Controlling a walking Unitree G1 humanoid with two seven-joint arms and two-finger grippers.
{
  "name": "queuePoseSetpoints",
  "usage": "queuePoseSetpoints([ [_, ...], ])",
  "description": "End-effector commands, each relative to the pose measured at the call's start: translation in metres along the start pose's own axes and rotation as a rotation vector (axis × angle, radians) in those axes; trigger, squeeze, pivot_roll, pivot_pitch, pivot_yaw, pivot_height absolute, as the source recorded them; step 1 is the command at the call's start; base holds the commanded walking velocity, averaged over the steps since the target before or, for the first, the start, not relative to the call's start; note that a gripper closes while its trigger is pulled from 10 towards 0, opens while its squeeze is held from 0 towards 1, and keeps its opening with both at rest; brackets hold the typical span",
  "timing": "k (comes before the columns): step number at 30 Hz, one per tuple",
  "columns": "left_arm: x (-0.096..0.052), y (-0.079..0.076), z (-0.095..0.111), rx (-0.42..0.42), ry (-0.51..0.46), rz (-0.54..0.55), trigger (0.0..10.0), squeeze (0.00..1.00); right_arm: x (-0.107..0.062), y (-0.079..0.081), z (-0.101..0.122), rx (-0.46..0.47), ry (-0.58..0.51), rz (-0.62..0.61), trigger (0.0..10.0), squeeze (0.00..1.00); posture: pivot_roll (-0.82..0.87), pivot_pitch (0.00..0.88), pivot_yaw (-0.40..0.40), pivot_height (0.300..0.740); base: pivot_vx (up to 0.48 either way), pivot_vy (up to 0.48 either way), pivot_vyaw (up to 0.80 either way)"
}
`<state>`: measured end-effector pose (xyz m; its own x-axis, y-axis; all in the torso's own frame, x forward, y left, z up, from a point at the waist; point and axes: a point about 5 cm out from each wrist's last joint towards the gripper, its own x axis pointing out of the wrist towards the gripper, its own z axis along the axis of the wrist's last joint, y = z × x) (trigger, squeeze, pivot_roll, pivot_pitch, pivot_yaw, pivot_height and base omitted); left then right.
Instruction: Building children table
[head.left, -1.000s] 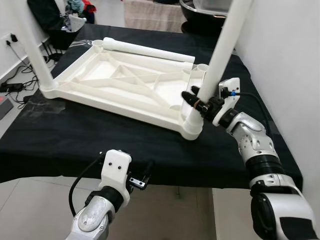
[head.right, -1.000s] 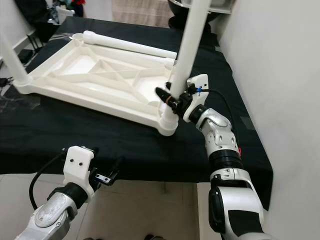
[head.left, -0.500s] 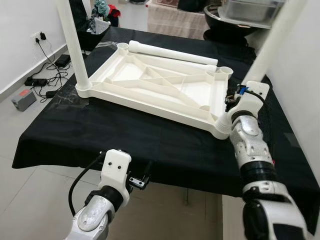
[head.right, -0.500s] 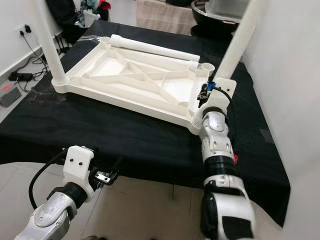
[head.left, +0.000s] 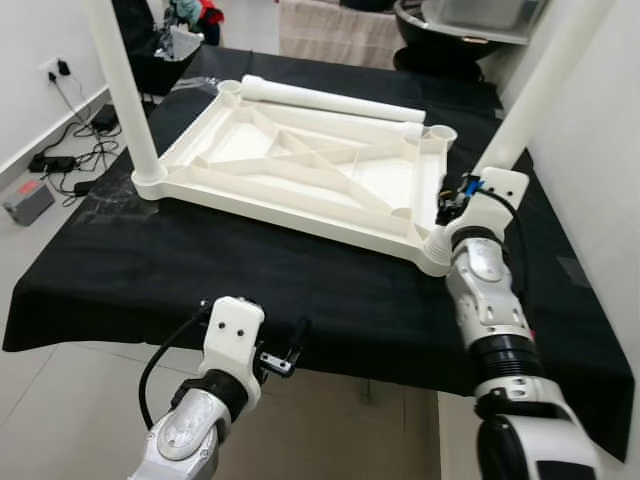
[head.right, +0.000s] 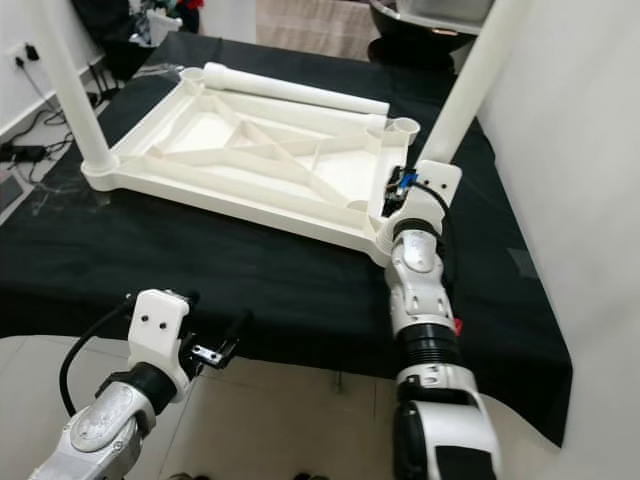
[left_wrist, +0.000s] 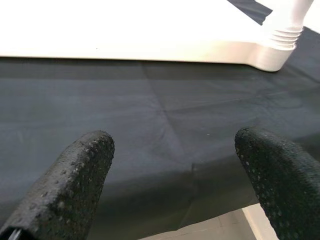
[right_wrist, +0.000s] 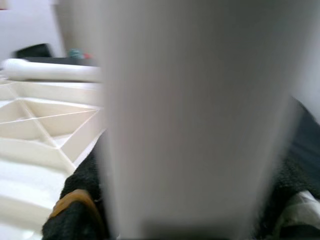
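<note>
Left tool (head.left: 283, 352) hangs spread at the near edge of the black-draped counter (head.left: 200, 290), apart from the upturned white tabletop (head.left: 300, 175). Right tool (head.left: 452, 197) is closed around the leg (head.left: 530, 95) standing in the tabletop's near right corner socket. Another leg (head.left: 120, 90) stands at the near left corner; a loose leg (head.left: 330, 100) lies along the far edge.

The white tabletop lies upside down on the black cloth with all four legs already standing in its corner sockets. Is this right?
Not quite. The white tabletop lies upside down on the black cloth, but two legs stand: the near-left leg and the near-right leg. A third leg lies along the far edge, as the left eye view shows.
</note>
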<state>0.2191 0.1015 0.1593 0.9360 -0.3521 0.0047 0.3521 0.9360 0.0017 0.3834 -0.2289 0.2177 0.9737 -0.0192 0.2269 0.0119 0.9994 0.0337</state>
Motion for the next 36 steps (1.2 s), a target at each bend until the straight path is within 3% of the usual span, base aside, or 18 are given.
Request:
queuePoseSetpoints([
  [1, -0.001, -0.002, -0.004, -0.010, 0.017, -0.004, 10.0, 0.00, -0.002, -0.007, 0.000, 0.042, -0.006, 0.028, 10.0, 0.00, 0.10, 0.171, -0.114, 0.740, 0.000, 0.000, 0.00],
  [4, -0.001, -0.002, -0.004, -0.009, 0.015, -0.006, 10.0, 0.00, -0.011, -0.006, -0.005, 0.207, 0.081, 0.305, 10.0, 0.00, 0.09, 0.174, -0.112, 0.740, 0.000, 0.000, 0.00],
  [5, -0.001, -0.002, -0.004, -0.009, 0.015, -0.006, 10.0, 0.00, -0.011, -0.006, -0.005, 0.207, 0.081, 0.305, 10.0, 0.00, 0.09, 0.174, -0.112, 0.740, 0.000, 0.000, 0.00],
  [8, -0.001, -0.002, -0.003, -0.008, 0.014, -0.009, 10.0, 0.00, -0.020, 0.003, -0.004, 0.274, 0.116, 0.528, 10.0, 0.00, 0.10, 0.175, -0.112, 0.740, 0.000, 0.000, 0.00],
  [9, -0.001, -0.002, -0.003, -0.008, 0.014, -0.009, 10.0, 0.00, -0.020, 0.003, -0.004, 0.274, 0.116, 0.528, 10.0, 0.00, 0.10, 0.175, -0.112, 0.740, 0.000, 0.000, 0.00],
  [11, -0.002, -0.002, -0.003, -0.009, 0.015, -0.007, 10.0, 0.00, -0.028, 0.016, -0.001, 0.298, 0.131, 0.753, 10.0, 0.00, 0.10, 0.175, -0.111, 0.740, 0.000, 0.000, 0.00],
  [15, -0.002, -0.002, -0.003, -0.010, 0.016, -0.007, 10.0, 0.00, -0.034, 0.028, -0.001, 0.275, 0.140, 0.926, 10.0, 0.00, 0.10, 0.175, -0.112, 0.740, 0.000, 0.000, 0.00],
  [16, -0.002, -0.002, -0.004, -0.010, 0.018, -0.007, 10.0, 0.00, -0.032, 0.042, 0.001, 0.239, 0.123, 1.002, 10.0, 0.00, 0.10, 0.177, -0.110, 0.740, 0.000, 0.000, 0.00],
  [20, -0.002, -0.002, -0.004, -0.008, 0.019, -0.009, 10.0, 0.00, -0.028, 0.054, 0.007, 0.229, 0.094, 1.038, 10.0, 0.00, 0.10, 0.178, -0.109, 0.740, 0.000, 0.000, 0.00],
  [21, -0.002, -0.002, -0.004, -0.008, 0.019, -0.009, 10.0, 0.00, -0.028, 0.054, 0.007, 0.229, 0.094, 1.038, 10.0, 0.00, 0.10, 0.178, -0.109, 0.740, 0.000, 0.000, 0.00],
  [22, -0.002, -0.002, -0.004, -0.008, 0.019, -0.008, 10.0, 0.00, -0.022, 0.056, 0.008, 0.220, 0.085, 0.991, 0.0, 0.00, 0.10, 0.178, -0.110, 0.740, 0.000, 0.000, 0.00],
  [27, -0.002, -0.002, -0.004, -0.009, 0.019, -0.007, 10.0, 0.00, -0.007, 0.054, 0.009, 0.138, 0.068, 0.760, 0.0, 0.00, 0.10, 0.177, -0.111, 0.740, 0.000, 0.000, 0.00],
  [29, -0.002, -0.002, -0.004, -0.011, 0.020, -0.007, 10.0, 0.00, 0.001, 0.039, 0.002, 0.080, 0.098, 0.519, 0.0, 0.00, 0.10, 0.172, -0.111, 0.740, 0.000, 0.000, 0.00],
  [30, -0.002, -0.002, -0.004, -0.011, 0.020, -0.007, 10.0, 0.00, 0.001, 0.039, 0.002, 0.080, 0.098, 0.519, 0.0, 0.00, 0.10, 0.172, -0.111, 0.740, 0.000, 0.000, 0.00],
  [31, -0.002, -0.003, -0.005, -0.012, 0.020, -0.010, 10.0, 0.00, 0.003, 0.024, -0.008, 0.048, 0.138, 0.316, 0.0, 0.00, 0.09, 0.169, -0.111, 0.740, 0.000, 0.000, 0.00],
  [32, -0.002, -0.003, -0.005, -0.012, 0.020, -0.010, 10.0, 0.00, 0.003, 0.024, -0.008, 0.048, 0.138, 0.316, 0.0, 0.00, 0.09, 0.169, -0.111, 0.740, 0.000, 0.000, 0.00],
  [34, -0.001, -0.003, -0.005, -0.012, 0.020, -0.014, 10.0, 0.00, 0.002, 0.010, -0.015, 0.028, 0.173, 0.127, 0.0, 0.00, 0.09, 0.167, -0.111, 0.740, 0.000, 0.000, 0.00],
  [36, -0.001, -0.003, -0.005, -0.012, 0.020, -0.015, 10.0, 0.00, 0.001, 0.005, -0.017, 0.023, 0.184, 0.072, 0.0, 0.00, 0.09, 0.166, -0.111, 0.740, 0.000, 0.000, 0.00],
])
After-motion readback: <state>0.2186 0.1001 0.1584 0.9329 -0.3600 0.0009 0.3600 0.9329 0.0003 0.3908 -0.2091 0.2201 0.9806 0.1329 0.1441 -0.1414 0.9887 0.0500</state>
